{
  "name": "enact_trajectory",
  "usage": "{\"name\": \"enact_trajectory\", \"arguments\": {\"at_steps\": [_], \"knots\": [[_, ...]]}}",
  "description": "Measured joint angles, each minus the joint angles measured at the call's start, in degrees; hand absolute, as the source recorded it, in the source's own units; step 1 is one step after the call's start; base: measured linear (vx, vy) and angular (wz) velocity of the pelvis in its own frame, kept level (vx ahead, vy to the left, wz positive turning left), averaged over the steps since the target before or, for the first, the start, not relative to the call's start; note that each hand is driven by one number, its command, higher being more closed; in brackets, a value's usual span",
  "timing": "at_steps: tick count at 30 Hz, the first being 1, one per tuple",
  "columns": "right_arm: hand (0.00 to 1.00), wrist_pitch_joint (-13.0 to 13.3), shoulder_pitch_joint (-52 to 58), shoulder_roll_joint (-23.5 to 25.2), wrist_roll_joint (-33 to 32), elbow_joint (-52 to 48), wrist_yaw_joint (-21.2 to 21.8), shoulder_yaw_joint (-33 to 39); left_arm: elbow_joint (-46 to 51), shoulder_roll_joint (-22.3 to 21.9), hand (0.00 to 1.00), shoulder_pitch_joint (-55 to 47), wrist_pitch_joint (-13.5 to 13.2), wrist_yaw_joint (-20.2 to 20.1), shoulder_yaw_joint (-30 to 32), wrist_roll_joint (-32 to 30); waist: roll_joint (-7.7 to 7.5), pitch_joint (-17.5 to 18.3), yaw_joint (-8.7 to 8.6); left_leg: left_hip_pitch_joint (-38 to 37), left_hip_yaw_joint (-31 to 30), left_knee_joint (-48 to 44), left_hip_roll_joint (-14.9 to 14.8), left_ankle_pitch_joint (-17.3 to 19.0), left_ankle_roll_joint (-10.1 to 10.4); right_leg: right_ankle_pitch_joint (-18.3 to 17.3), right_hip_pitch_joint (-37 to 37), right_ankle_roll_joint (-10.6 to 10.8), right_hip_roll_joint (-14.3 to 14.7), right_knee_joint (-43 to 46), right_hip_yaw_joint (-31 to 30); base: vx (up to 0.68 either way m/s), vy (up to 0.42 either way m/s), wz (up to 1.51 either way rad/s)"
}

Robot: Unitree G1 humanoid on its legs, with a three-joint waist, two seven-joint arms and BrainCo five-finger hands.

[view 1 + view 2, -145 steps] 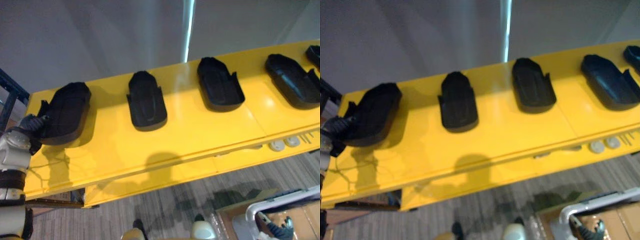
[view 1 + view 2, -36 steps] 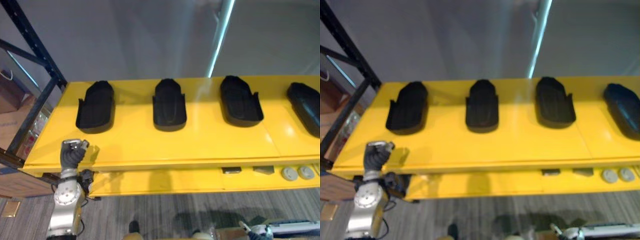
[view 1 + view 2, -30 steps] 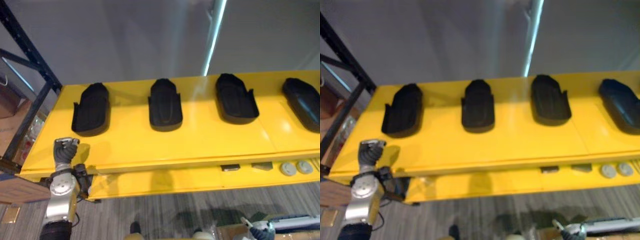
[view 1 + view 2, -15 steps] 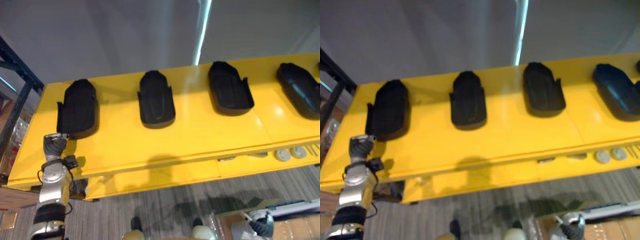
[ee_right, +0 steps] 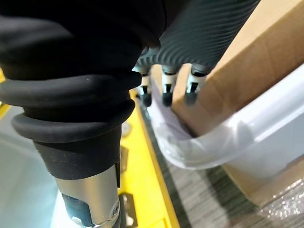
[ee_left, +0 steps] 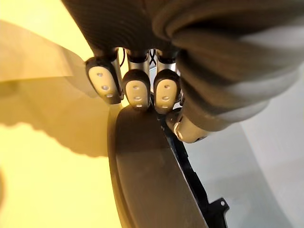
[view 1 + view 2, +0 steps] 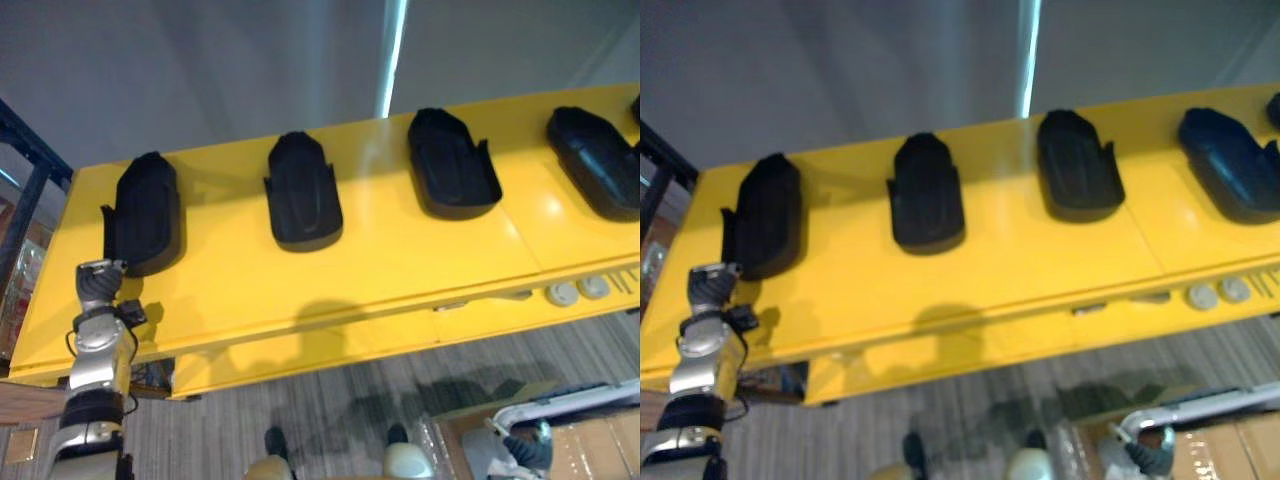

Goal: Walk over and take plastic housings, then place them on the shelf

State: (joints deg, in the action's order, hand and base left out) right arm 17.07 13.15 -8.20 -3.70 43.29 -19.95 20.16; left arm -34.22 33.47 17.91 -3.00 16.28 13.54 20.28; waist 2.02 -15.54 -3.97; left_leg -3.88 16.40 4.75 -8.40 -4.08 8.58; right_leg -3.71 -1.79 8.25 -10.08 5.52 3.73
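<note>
Yellow shelf (image 7: pixel 400 270): black plastic housings (image 7: pixel 303 192) lying in a row, well apart; leftmost housing (image 7: pixel 145 213) at the left end; left hand (image 7: pixel 97 285) curled, empty, fingertips at that housing's near end; right hand (image 5: pixel 165 89) relaxed, near right, beside white bin rim (image 7: pixel 570 400) around a cardboard box (image 7: pixel 600 450); box contents cannot be told.

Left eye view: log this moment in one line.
left hand: curled, by near end of leftmost housing | other housings: in a row on yellow shelf | right hand: open, low beside box
</note>
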Motion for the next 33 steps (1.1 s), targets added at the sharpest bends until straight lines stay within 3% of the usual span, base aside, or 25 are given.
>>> {"name": "enact_trajectory", "arguments": {"at_steps": [14,17,19,20,22,27,28,30,33], "knots": [[0.0,0.01,-0.44,-0.05,-0.01,0.0,0.01,-0.02,-1.93,2.02,1.0,0.26,0.51,1.62,2.06,0.0,0.12,-1.13,0.03,-0.03,0.02,-0.01,-0.02,0.01,0.0,-0.65,0.68,0.28,-0.1,1.3,-0.1,0.0,0.0,0.0],[0.0,0.07,-0.42,0.3,-0.01,-0.01,-0.02,-0.01,-0.48,2.08,1.0,-0.51,-0.35,3.33,3.9,0.0,0.12,-1.13,0.15,-0.04,-0.37,0.0,0.17,0.0,-0.01,-0.99,0.58,0.46,-0.31,1.64,0.31,0.0,-0.002,0.07],[0.0,0.09,-0.21,1.37,-0.01,-0.21,-0.25,0.02,6.93,1.25,1.0,-4.41,-2.45,5.16,5.27,-0.01,0.09,-1.11,0.44,-0.11,-1.52,0.01,0.24,0.0,-0.01,-1.09,-0.32,0.54,-0.33,1.26,1.13,0.02,-0.013,0.16],[0.0,0.11,-0.11,1.69,-0.01,-0.3,-0.31,0.04,9.73,0.18,0.0,-5.59,-3.1,5.42,6.23,-0.03,0.08,-1.09,0.67,-0.1,-1.68,0.02,0.25,0.03,0.01,-1.11,-0.53,0.57,-0.33,1.11,1.3,0.03,-0.013,0.19],[0.0,0.12,0.1,3.16,0.1,-0.44,-1.94,0.12,20.64,-5.77,0.0,-10.43,-6.46,6.9,9.21,-0.04,0.09,-1.06,1.67,-0.02,-3.06,0.04,0.31,0.13,0.15,-1.12,-2.06,0.59,-0.36,0.15,2.84,0.03,-0.015,0.29],[0.0,-0.03,0.1,5.21,1.29,-2.12,-7.29,0.87,34.92,-19.49,0.0,-21.94,-13.21,9.32,10.44,-1.31,-0.1,0.16,3.52,0.06,-5.55,0.05,0.47,0.22,0.28,-1.12,-4.59,0.63,-0.35,-1.09,5.84,0.04,-0.01,0.33],[0.0,-0.18,0.08,5.3,2.0,-2.23,-9.0,0.88,36.96,-22.89,0.0,-25.22,-14.99,11.72,10.37,-4.62,-0.14,1.13,4.07,-0.09,-6.79,0.05,0.48,0.22,0.29,-1.11,-5.77,0.63,-0.3,-1.17,6.96,0.04,-0.013,0.39],[0.0,-1.19,0.08,5.39,2.5,-2.18,-10.72,0.99,38.25,-24.81,0.0,-28.12,-16.84,14.74,10.19,-7.85,-0.26,2.87,4.49,-0.11,-7.76,0.06,0.47,0.23,0.3,-1.09,-6.4,0.64,-0.22,-1.18,7.54,0.02,-0.007,0.3],[0.0,-2.73,0.13,5.36,2.94,-1.05,-14.65,1.11,40.58,-26.57,0.0,-31.87,-23.97,20.78,10.41,-10.77,-0.4,5.6,5.97,-0.35,-9.27,0.34,0.55,0.25,0.31,-1.05,-7.77,0.63,-0.22,-1.21,9.12,-0.01,-0.011,0.21]]}}
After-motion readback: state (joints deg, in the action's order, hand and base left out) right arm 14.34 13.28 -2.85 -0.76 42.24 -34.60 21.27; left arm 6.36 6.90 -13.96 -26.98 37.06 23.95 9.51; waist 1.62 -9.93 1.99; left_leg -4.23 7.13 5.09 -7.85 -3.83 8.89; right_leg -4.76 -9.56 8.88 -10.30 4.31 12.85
